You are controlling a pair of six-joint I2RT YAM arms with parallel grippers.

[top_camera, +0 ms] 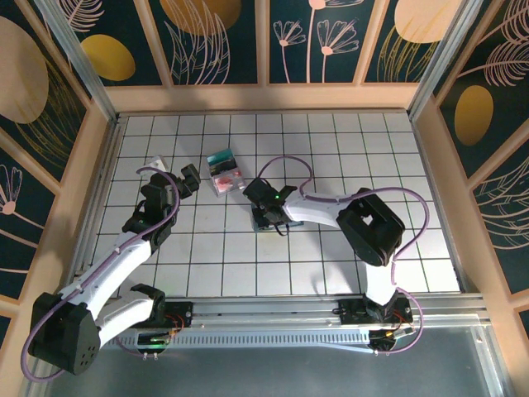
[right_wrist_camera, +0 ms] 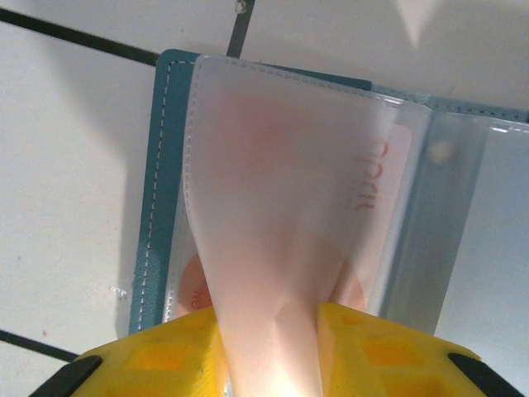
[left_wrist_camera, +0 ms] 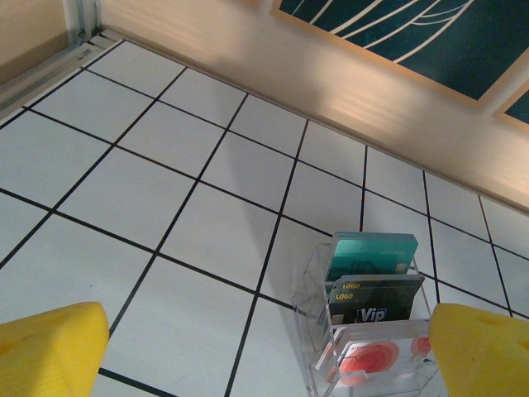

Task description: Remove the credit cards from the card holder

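The card holder (right_wrist_camera: 157,198), a teal bifold wallet, lies open on the tiled floor under my right gripper (right_wrist_camera: 269,335). The yellow fingers (right_wrist_camera: 149,360) are shut on one of its clear pockets (right_wrist_camera: 273,207), which is pulled up into a fold. A red-pink credit card (right_wrist_camera: 388,165) shows through the pockets. In the top view the right gripper (top_camera: 266,213) stands over the card holder (top_camera: 263,224) at mid-table. My left gripper (left_wrist_camera: 264,364) hangs open and empty just before a clear stand (left_wrist_camera: 318,289) with teal (left_wrist_camera: 372,255), black (left_wrist_camera: 376,299) and red-pink (left_wrist_camera: 372,360) credit cards upright in it.
The clear stand (top_camera: 224,171) sits left of centre toward the back, the left gripper (top_camera: 183,180) just to its left. A small pale object (top_camera: 154,163) lies near the left wall. Wooden walls (top_camera: 264,98) ring the floor; a metal rail (top_camera: 273,308) runs along the front.
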